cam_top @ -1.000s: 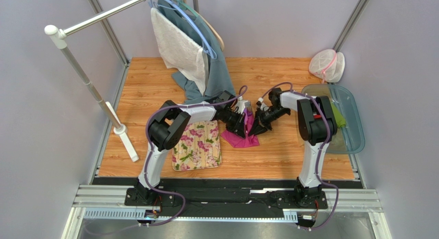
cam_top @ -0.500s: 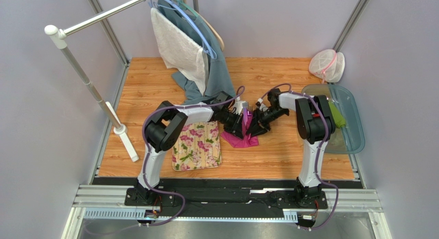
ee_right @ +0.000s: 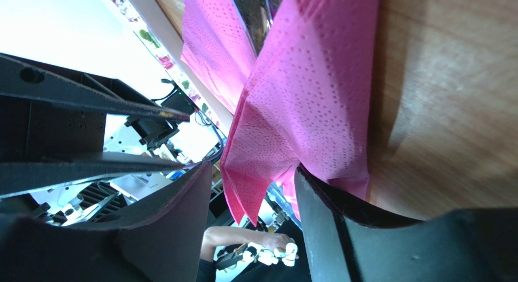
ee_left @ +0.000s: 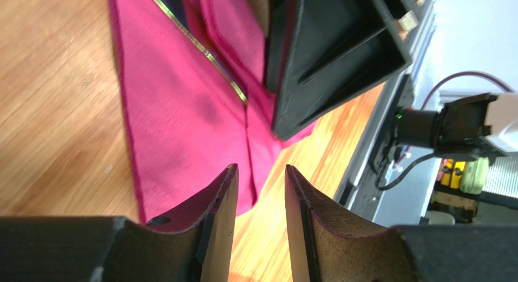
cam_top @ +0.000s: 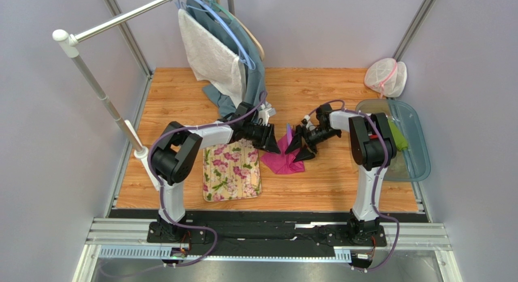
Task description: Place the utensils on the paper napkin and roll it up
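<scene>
The magenta paper napkin (cam_top: 283,162) lies folded on the wooden table, to the right of the flowered mat. One flap stands up between the two grippers. In the left wrist view the napkin (ee_left: 176,112) shows a slim dark utensil (ee_left: 197,42) with a shiny edge inside its folds. The right wrist view also shows a dark utensil (ee_right: 258,15) between the napkin (ee_right: 316,94) layers. My left gripper (cam_top: 273,147) (ee_left: 261,170) is open just left of the napkin, with nothing between its fingers. My right gripper (cam_top: 298,148) (ee_right: 252,168) is open, and a loose napkin corner hangs between its fingers.
The cream flowered mat (cam_top: 232,170) lies left of the napkin. A rack (cam_top: 97,88) with a grey-blue cloth (cam_top: 258,82) and a white towel (cam_top: 210,54) stands at the back left. A clear tub (cam_top: 413,142) and a mesh bag (cam_top: 385,77) are at the right.
Both grippers have opened and let go of the napkin. The left arm has drawn back to the left and away; the right gripper has barely moved.
</scene>
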You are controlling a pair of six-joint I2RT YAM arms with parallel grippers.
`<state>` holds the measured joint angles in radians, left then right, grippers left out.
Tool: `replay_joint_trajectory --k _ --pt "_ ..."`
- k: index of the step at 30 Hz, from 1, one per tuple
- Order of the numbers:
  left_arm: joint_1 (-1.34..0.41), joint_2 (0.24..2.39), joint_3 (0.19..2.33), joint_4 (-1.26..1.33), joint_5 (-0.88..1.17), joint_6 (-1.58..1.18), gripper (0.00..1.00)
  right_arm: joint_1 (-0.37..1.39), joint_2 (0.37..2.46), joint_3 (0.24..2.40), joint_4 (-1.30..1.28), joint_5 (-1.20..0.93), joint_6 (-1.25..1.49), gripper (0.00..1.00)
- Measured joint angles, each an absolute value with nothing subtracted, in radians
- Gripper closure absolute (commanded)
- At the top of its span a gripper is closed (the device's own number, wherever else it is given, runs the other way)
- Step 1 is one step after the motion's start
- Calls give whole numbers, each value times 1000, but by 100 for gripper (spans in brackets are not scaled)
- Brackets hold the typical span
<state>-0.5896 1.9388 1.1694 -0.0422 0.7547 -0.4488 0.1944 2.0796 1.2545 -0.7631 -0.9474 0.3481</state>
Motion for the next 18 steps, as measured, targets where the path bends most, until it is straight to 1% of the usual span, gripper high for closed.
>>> replay_joint_trajectory --k 3,6,9,10,13,16,18 --pt "-591 1939 1165 1 762 -477 56 194 2078 1254 -758 -958 356 36" --pt "-591 1935 1151 59 776 -497 58 194 2077 1254 -756 -959 361 37" --pt "-594 1901 1105 123 781 -488 61 194 2077 1254 -756 -958 367 37" --pt "-596 1885 1092 126 781 -471 63 194 2077 1254 -756 -956 368 38" --pt "-632 1825 1089 103 751 -343 67 194 2077 1254 -757 -952 371 38" --pt "-714 1776 1116 53 698 -184 68 194 2077 1254 -757 -951 372 38" --pt "-760 1776 1156 14 668 -101 69 194 2077 1254 -757 -951 372 41"
